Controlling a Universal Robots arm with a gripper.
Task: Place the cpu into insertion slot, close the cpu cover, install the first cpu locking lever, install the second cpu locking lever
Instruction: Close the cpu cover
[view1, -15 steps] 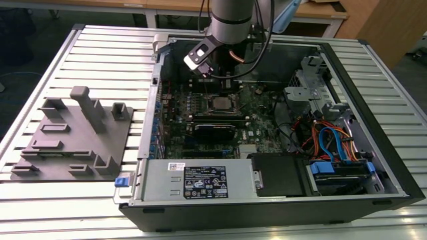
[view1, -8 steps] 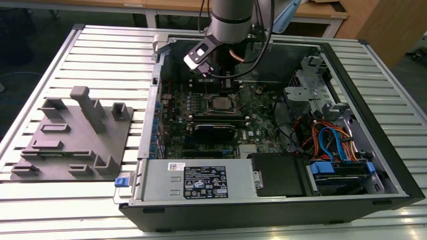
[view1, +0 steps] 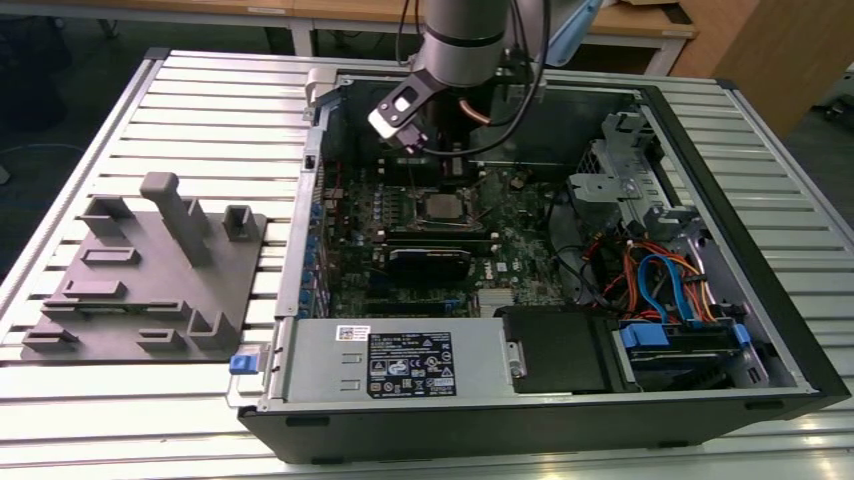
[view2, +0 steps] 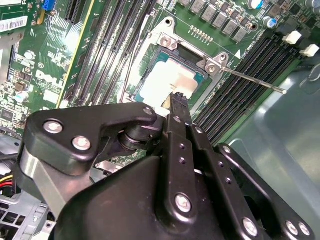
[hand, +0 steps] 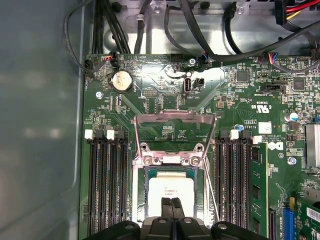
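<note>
The cpu (hand: 171, 189) lies flat in the insertion slot (hand: 140, 200) on the green board, its silver top bright in the second wrist view (view2: 167, 80). The cpu cover (hand: 174, 119) stands raised on its hinge, with the board showing through its cut-out. My gripper (hand: 172, 204) hangs over the cpu's near edge with its black fingertips (view2: 178, 100) pressed together and nothing between them. I cannot tell whether they touch the chip. A thin locking lever (view2: 252, 80) sticks out from the slot's corner. In the exterior view the gripper (view1: 445, 160) is inside the case, just behind the slot (view1: 441, 207).
Black memory slots (hand: 105, 185) flank the slot on both sides. Cable bundles (hand: 200, 35) run along the board's far edge. The case wall (view2: 285, 145) is close by. A grey fixture plate (view1: 147, 270) lies outside the case at the exterior view's left.
</note>
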